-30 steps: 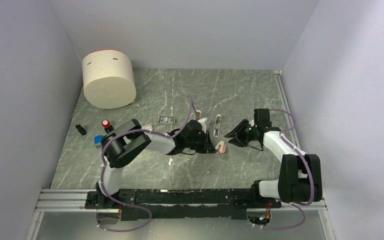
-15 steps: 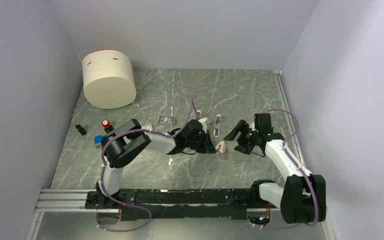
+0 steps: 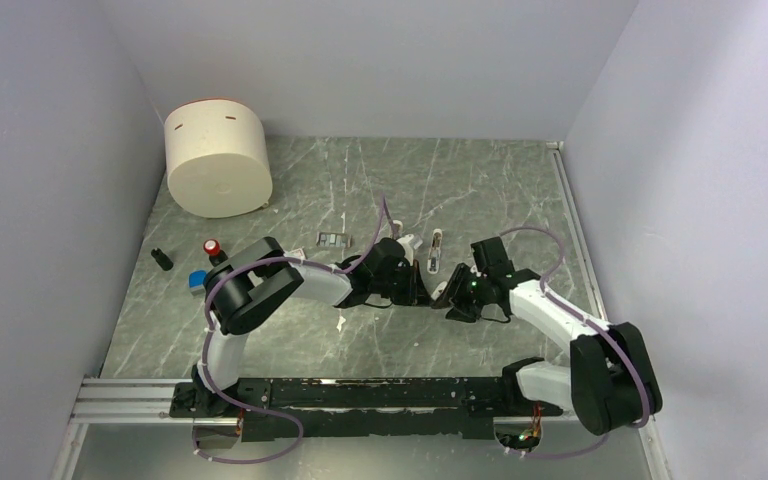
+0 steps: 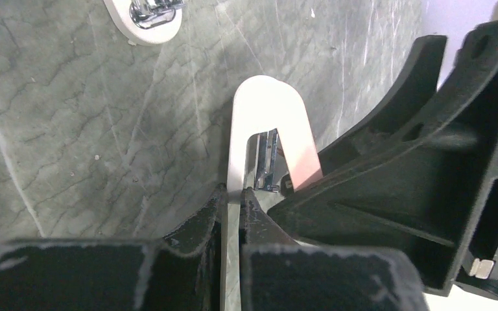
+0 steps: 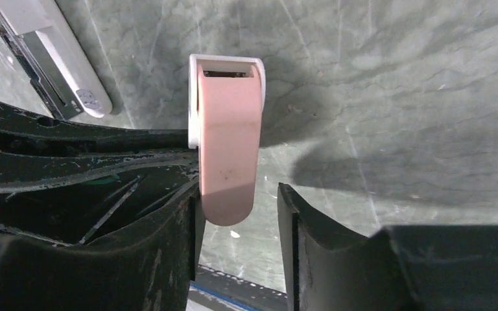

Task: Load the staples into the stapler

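I work on a grey, white-veined stone-look table [image 3: 480, 190] boxed in by plain pale lilac walls [image 3: 380, 60] on three sides, with a metal rail [image 3: 360, 395] along the near edge where my arms are bolted. A cream drum [image 3: 217, 160] stands in the far left corner. Both arms meet low at mid-table. My left gripper [image 4: 232, 194] is clamped tight on the thin white edge of the pink-topped stapler [image 5: 227, 142] lying flat on the stone. My right gripper [image 5: 237, 194] stands with its jaws parted on either side of the stapler's rounded pink end (a gap shows on one side). A slim white bar lies on the table just beyond the two grippers, untouched. The staples [image 3: 331, 240], a flat grey block, rest beyond my left arm.
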You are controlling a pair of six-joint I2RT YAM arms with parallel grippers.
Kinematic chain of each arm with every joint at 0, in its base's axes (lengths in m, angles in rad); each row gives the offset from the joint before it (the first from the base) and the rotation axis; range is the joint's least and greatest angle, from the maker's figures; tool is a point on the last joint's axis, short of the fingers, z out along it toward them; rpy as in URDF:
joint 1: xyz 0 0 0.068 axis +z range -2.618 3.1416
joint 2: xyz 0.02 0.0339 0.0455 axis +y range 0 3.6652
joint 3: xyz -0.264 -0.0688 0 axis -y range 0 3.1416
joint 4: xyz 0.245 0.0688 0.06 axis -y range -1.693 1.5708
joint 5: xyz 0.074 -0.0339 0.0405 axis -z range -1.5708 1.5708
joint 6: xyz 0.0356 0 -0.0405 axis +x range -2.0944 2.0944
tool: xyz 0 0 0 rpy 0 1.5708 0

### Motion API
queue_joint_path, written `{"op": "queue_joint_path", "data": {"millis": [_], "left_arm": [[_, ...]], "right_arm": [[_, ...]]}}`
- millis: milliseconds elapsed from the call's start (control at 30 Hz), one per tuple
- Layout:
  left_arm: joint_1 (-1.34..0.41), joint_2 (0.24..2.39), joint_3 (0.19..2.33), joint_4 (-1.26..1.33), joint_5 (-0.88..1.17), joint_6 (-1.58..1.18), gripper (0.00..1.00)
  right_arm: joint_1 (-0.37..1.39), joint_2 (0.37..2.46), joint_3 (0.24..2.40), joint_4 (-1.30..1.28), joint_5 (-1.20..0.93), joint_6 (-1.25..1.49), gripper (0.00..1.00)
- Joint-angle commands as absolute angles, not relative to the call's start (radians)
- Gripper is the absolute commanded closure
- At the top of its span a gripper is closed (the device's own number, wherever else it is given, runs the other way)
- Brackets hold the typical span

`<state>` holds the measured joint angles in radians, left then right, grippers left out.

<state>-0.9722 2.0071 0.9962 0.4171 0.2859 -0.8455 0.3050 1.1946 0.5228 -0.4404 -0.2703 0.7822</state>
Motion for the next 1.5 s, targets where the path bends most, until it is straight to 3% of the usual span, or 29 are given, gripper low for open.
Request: {"op": "queue_joint_path", "data": {"millis": [0, 267, 600, 1033, 1267, 1467], "left_arm": [[-0.967, 2.034, 0.996, 0.380, 0.299, -0.844, 0.95], [-0.966, 2.028, 0.983, 0.382, 0.299, -0.844, 0.95], [-0.965, 2.023, 0.976, 0.384, 0.296, -0.841, 0.95], [-0.965, 2.031, 0.983, 0.374, 0.304, -0.833, 0.95], [-0.965, 2.035, 0.985, 0.375, 0.304, -0.841, 0.95], [-0.965, 2.045, 0.988, 0.378, 0.304, -0.856, 0.95]], "right_arm": [[0.324, 1.202, 0.484, -0.363, -0.236, 0.862, 0.56], [0.324, 1.108, 0.490, -0.385, -0.069, 0.959, 0.64], [0.312, 1.110, 0.574, -0.472, 0.113, 0.939, 0.64], [0.265, 1.164, 0.567, -0.387, 0.058, 0.908, 0.55], [0.265, 1.109, 0.564, -0.385, -0.133, 0.738, 0.27], [0.293, 1.076, 0.559, -0.484, -0.192, 0.683, 0.21]]}}
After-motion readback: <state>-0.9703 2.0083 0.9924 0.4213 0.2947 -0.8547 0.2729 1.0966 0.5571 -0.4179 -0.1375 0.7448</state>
